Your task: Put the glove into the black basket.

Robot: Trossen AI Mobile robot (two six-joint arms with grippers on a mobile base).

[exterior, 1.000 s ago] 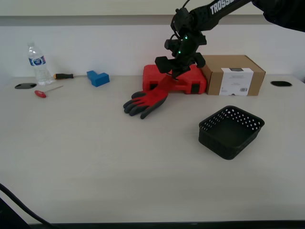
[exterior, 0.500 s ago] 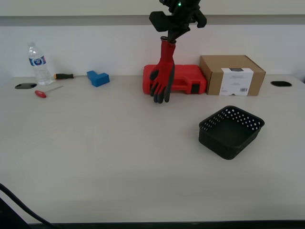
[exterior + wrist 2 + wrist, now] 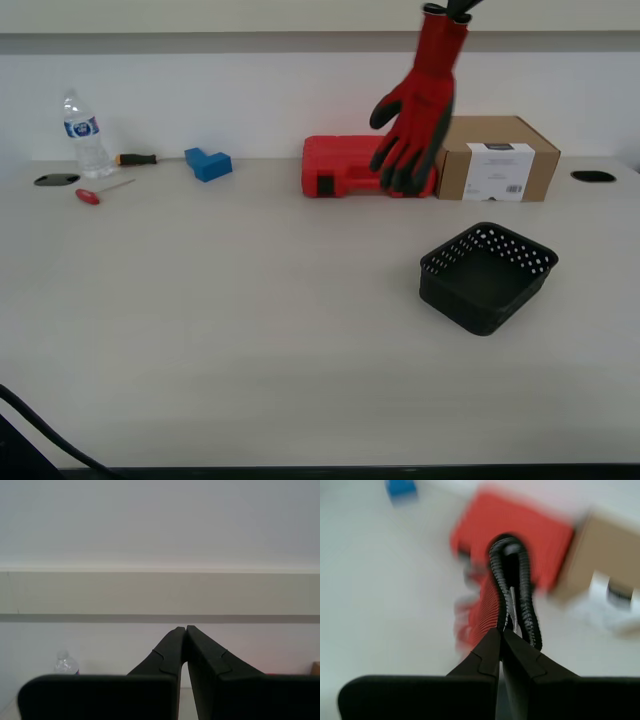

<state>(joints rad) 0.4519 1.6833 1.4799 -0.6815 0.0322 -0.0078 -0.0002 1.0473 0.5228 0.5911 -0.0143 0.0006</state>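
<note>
Red glove (image 3: 418,110): hangs by its cuff, fingers down, clear of the table (image 3: 220,300), in front of the red case (image 3: 345,166) and cardboard box (image 3: 497,157).
First gripper (image 3: 501,632): I read it clamped on the glove's cuff.
Second gripper (image 3: 185,629): jaws pressed together, nothing between them.
Black basket (image 3: 487,275): on the table, nearer the camera than the box, below the glove and apart from it.

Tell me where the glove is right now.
The glove hangs in the air from my first gripper, fingers down, in front of the red case and cardboard box, behind the black basket in the exterior view.
</note>
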